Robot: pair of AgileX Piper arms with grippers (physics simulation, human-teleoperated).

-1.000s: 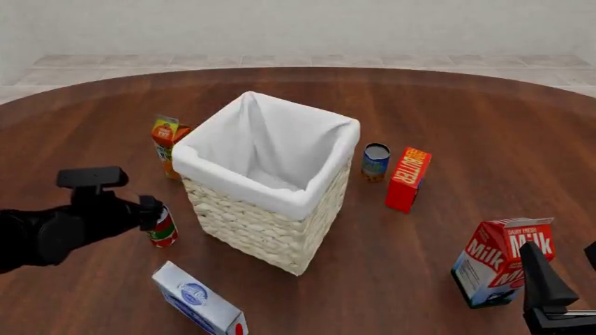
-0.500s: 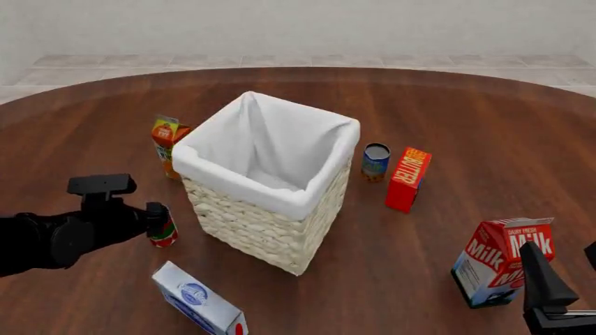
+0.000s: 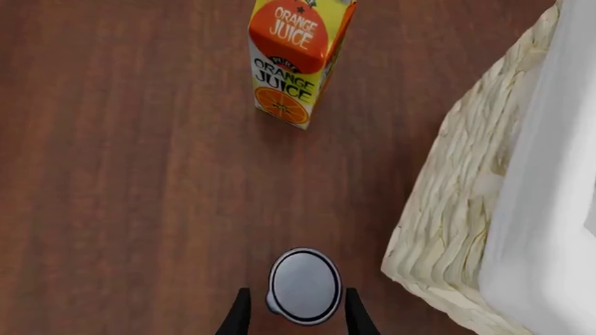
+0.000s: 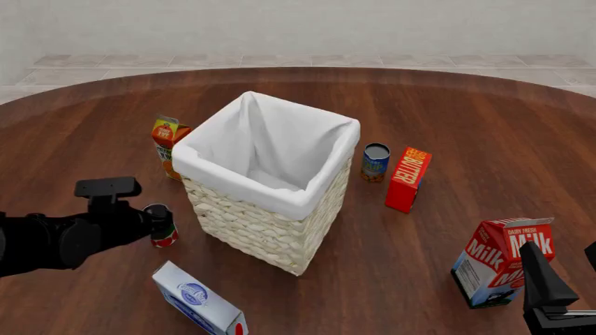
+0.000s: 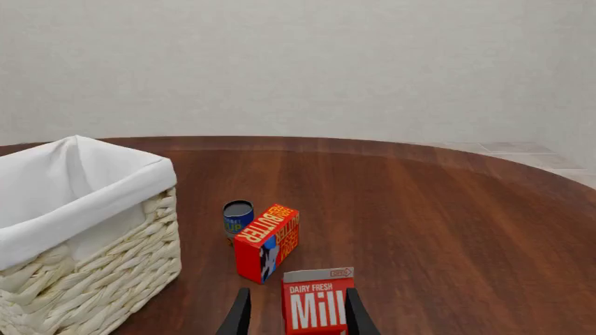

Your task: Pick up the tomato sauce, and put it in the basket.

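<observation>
The tomato sauce [image 4: 164, 228] is a small red-labelled can standing on the table just left of the basket [image 4: 261, 223]. The left wrist view looks down on its silver top [image 3: 305, 285]. My left gripper [image 3: 298, 317] is open, one finger on each side of the can, with a small gap showing. From the front, the left gripper [image 4: 155, 218] sits at the can's top, and the arm hides part of the can. The cream wicker basket [image 3: 456, 181] with its white lining stands close beside the can. My right gripper [image 4: 566, 273] is open and holds nothing.
An orange juice carton [image 4: 167, 143] stands behind the can. A blue-and-yellow can [image 4: 375, 162] and a red butter box [image 4: 408, 179] stand right of the basket. A milk carton [image 4: 503, 262] is just beyond the right gripper. A white-and-blue box [image 4: 198, 300] lies near the front.
My left gripper has dropped lower and shifted slightly right, so its fingers now straddle the tomato sauce. The right arm has not moved.
</observation>
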